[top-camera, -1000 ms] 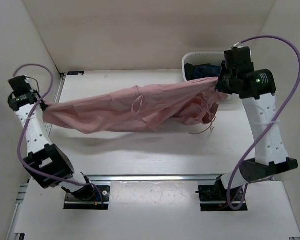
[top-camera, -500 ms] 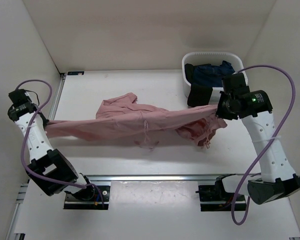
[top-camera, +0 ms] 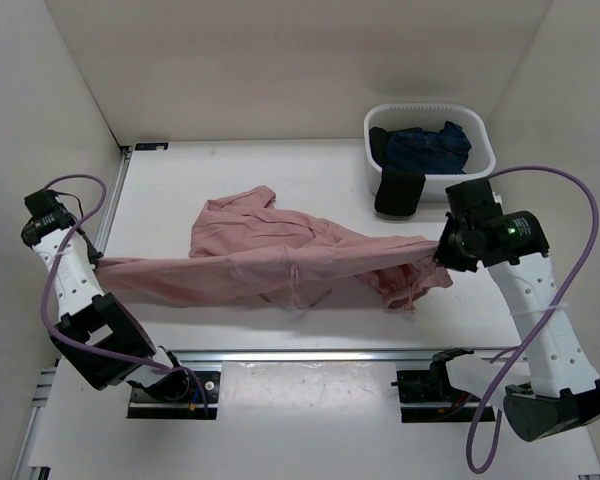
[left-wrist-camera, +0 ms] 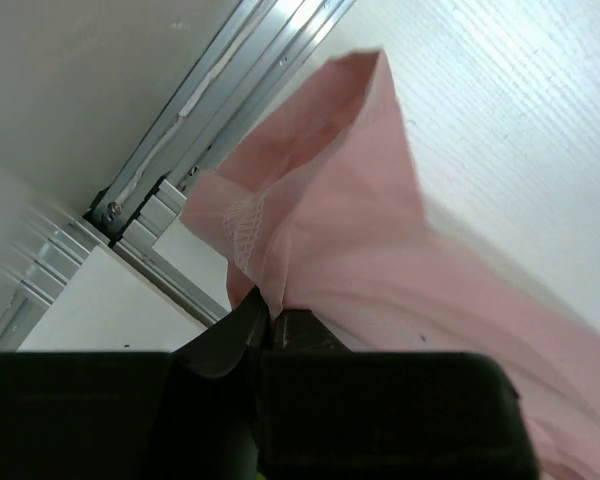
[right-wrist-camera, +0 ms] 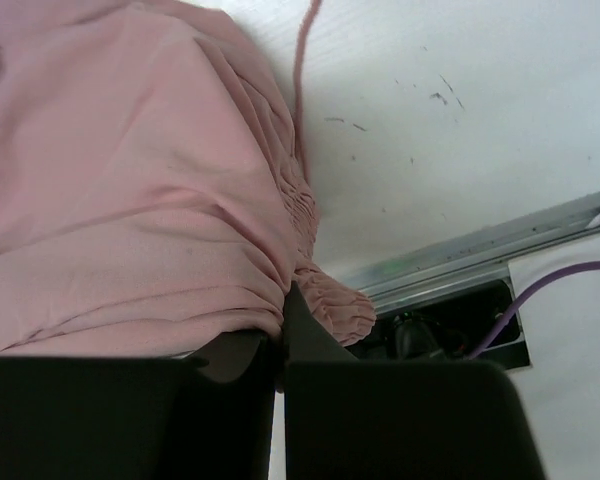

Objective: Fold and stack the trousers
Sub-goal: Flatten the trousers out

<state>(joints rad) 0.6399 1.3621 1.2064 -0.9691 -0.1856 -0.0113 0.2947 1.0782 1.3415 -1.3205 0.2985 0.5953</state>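
Note:
The dusty-pink trousers (top-camera: pixel 270 255) stretch across the table between my two grippers, with part of the fabric lying bunched at the back middle. My left gripper (top-camera: pixel 98 264) is shut on a leg end at the far left; the left wrist view shows the hem (left-wrist-camera: pixel 280 230) pinched between the jaws (left-wrist-camera: pixel 270 318). My right gripper (top-camera: pixel 442 245) is shut on the gathered waist at the right; the right wrist view shows the elastic waistband (right-wrist-camera: pixel 310 270) clamped at the jaws (right-wrist-camera: pixel 281 325). The drawstring (top-camera: pixel 298 285) hangs at the middle.
A white basket (top-camera: pixel 430 113) at the back right holds a dark navy-blue garment (top-camera: pixel 425 145), and a black garment (top-camera: pixel 398 192) hangs over its front rim. Aluminium rails (top-camera: pixel 310 353) run along the near edge and the left edge (top-camera: pixel 115 190).
Both grippers have pulled the trousers toward the near edge and lower. The cloth, held up in the air a second ago, now lies partly on the table with a fold at the back.

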